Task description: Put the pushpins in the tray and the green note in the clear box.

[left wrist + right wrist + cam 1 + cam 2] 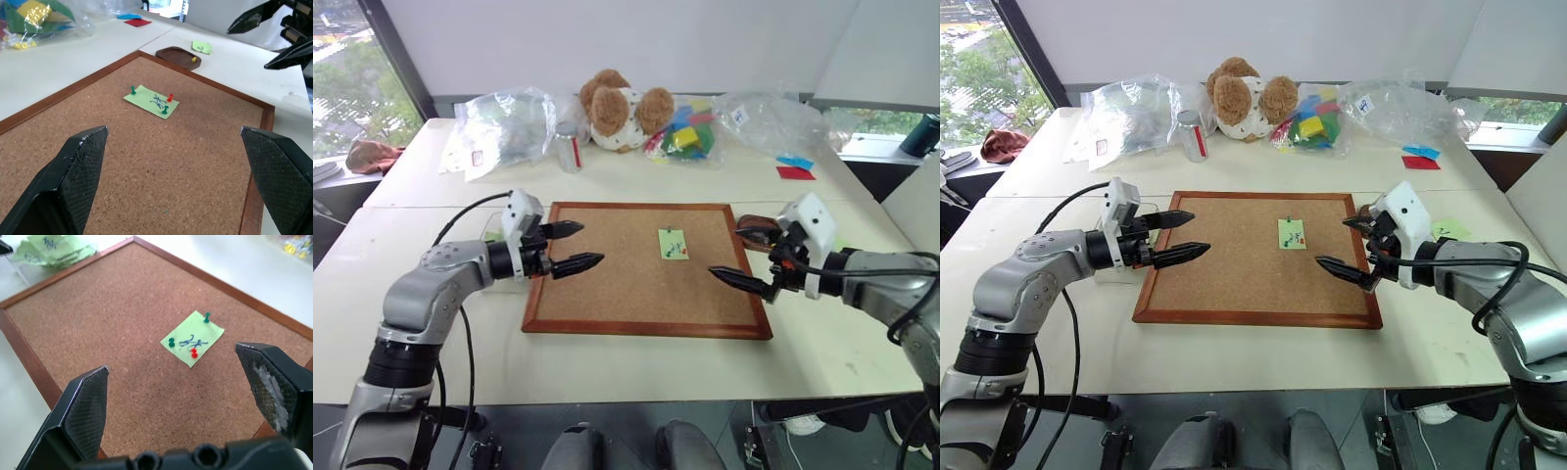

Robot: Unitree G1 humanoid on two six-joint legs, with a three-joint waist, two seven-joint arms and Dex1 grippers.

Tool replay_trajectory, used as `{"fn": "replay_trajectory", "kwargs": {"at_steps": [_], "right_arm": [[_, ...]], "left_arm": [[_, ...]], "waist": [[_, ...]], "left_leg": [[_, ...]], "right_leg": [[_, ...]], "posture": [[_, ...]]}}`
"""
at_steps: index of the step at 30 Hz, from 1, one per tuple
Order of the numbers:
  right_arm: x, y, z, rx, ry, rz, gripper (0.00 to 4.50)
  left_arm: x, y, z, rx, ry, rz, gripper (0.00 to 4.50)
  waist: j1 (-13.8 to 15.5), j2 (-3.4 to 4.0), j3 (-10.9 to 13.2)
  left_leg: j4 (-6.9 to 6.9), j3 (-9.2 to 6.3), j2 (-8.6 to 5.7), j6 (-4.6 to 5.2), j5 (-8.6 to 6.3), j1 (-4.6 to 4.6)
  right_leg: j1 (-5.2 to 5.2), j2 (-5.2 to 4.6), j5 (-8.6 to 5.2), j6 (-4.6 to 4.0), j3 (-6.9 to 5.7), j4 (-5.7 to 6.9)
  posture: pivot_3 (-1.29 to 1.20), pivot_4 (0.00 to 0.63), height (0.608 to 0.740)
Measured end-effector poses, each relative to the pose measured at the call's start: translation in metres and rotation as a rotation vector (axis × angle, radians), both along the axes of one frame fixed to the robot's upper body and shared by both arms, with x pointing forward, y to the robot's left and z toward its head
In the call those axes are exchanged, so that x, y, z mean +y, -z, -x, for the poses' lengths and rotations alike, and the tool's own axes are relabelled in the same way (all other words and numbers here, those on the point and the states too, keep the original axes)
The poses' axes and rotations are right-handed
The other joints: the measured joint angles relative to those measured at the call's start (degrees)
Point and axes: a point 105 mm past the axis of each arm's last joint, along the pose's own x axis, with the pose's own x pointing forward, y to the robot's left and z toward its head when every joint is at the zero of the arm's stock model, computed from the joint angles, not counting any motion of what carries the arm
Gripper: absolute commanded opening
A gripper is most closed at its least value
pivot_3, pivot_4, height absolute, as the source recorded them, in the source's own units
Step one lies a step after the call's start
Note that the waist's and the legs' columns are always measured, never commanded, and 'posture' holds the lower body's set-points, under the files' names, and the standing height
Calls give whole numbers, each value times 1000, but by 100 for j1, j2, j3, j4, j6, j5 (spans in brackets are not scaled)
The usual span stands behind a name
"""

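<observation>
The left pincer (576, 246) hangs over the left edge of the corkboard (607, 284), its two black fingers spread wide and pointing across the board toward the right, with nothing between them and nothing touched. The right pincer (741, 258) hangs over the board's right edge, pointing inward to the left, equally wide apart and empty. Between the two, on the right half of the cork, lies the green note (673, 244), flat and marked with dark handwriting, pinned there by the pushpins (165, 110): a green-headed one at the middle of the far edge, another green one and a red one by the two near corners. The tray (177, 55), a small dark brown dish, sits on the white worktop (421, 323) just beyond the board's far right corner, with one small yellow pin lying in it. The clear box (34, 265) stands just off the board's left edge, behind the left pincer, and already holds several green slips. Another green slip (1449, 229) rests on the worktop to the right of the tray.
</observation>
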Motion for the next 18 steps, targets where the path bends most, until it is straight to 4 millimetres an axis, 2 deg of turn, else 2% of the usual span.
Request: {"fn": "replay_trajectory", "kwargs": {"at_steps": [18], "right_arm": [[4, 4, -1, 2, 7, -15, 4500]], "left_arm": [[-2, 0, -4, 8, -2, -12, 4446]], "waist": [[0, 0, 0]], "left_leg": [[0, 0, 0, 0, 0, 0]], "right_leg": [[0, 0, 0, 0, 0, 0]], "posture": [[0, 150, 740]]}}
